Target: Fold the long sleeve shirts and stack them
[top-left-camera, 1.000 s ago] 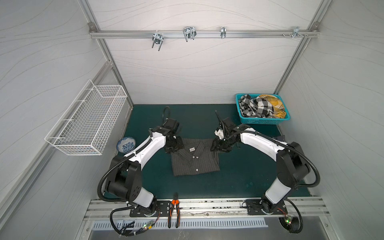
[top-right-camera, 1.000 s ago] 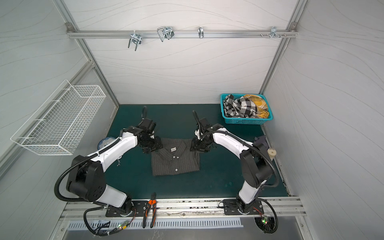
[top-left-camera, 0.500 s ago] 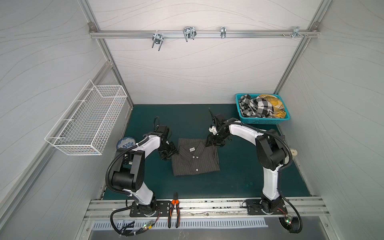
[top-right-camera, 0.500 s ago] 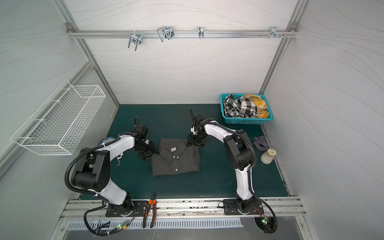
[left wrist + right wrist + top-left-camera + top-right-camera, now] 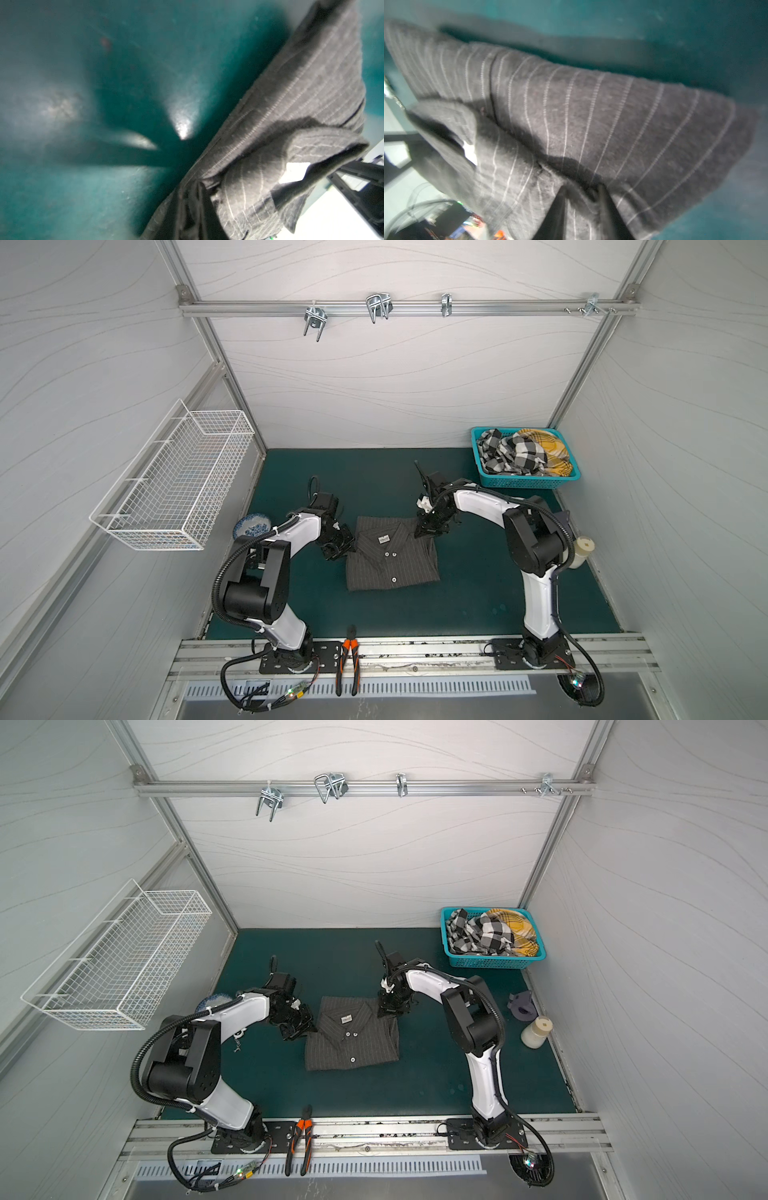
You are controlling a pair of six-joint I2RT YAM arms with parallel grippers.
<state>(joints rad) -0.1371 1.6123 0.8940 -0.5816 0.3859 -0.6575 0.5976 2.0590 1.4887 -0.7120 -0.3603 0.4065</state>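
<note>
The left arm point(image 5: 297, 529) and the right arm point(image 5: 478, 502) are each built of glossy white shell links between bulky matte black joint housings. A ribbed black cable conduit point(image 5: 217, 585) loops along the left one, and a similar black hose point(image 5: 500, 1017) along the right. The left tool point(image 5: 347, 549) and right tool point(image 5: 420, 533) are mostly black. The flat black base plates point(image 5: 286, 660) show pale screw heads. A small dark marking point(image 5: 237, 1043) sits on a white link.

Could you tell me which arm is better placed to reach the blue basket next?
Right, likely: the right gripper pinches the grey shirt at its corner nearest the basket; the left gripper holds the far side.
</note>
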